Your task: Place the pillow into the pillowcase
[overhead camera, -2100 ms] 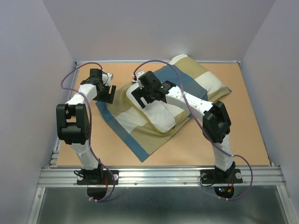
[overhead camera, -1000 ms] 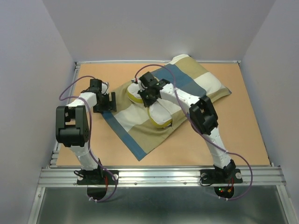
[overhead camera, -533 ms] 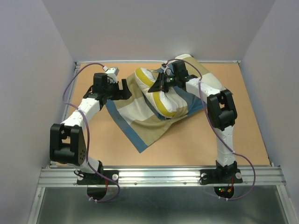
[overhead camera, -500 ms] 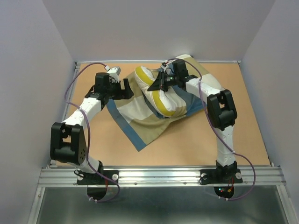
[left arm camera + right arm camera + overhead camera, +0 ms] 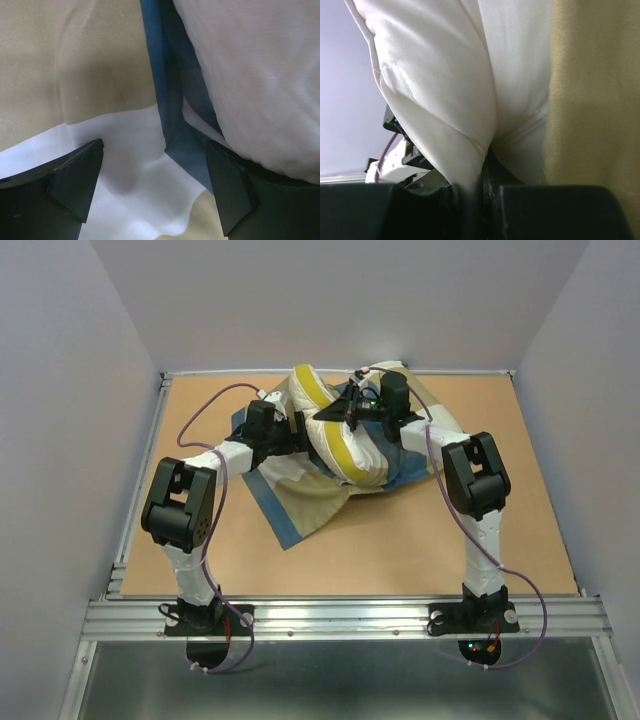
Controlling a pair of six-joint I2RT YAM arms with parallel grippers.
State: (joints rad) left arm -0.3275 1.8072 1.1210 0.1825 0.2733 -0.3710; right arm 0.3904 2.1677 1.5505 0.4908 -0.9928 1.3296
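The pillow (image 5: pixel 335 430), white with a yellow-green band, is raised and tilted at the back middle of the table. My right gripper (image 5: pixel 352 412) is shut on a fold of its white fabric (image 5: pixel 465 150); the jaws (image 5: pixel 475 187) pinch it tight, and the yellow-green side (image 5: pixel 595 100) fills the right of the right wrist view. The pillowcase (image 5: pixel 305 502), in blue, tan and cream blocks, lies rumpled beneath it. My left gripper (image 5: pixel 293 428) is open at the pillow's left side. It hovers (image 5: pixel 154 147) over the cream and blue cloth (image 5: pixel 125 150), with the white pillow (image 5: pixel 260 75) beside its right finger.
The tan table (image 5: pixel 480 540) is walled in by pale walls on the left, back and right. A metal rail (image 5: pixel 340 615) with both arm bases runs along the near edge. Purple cables (image 5: pixel 215 410) loop above each arm.
The right gripper has lifted the pillow and tilted it. The left arm swung right over the pillowcase to the pillow's side. The pillowcase has bunched under the pillow.
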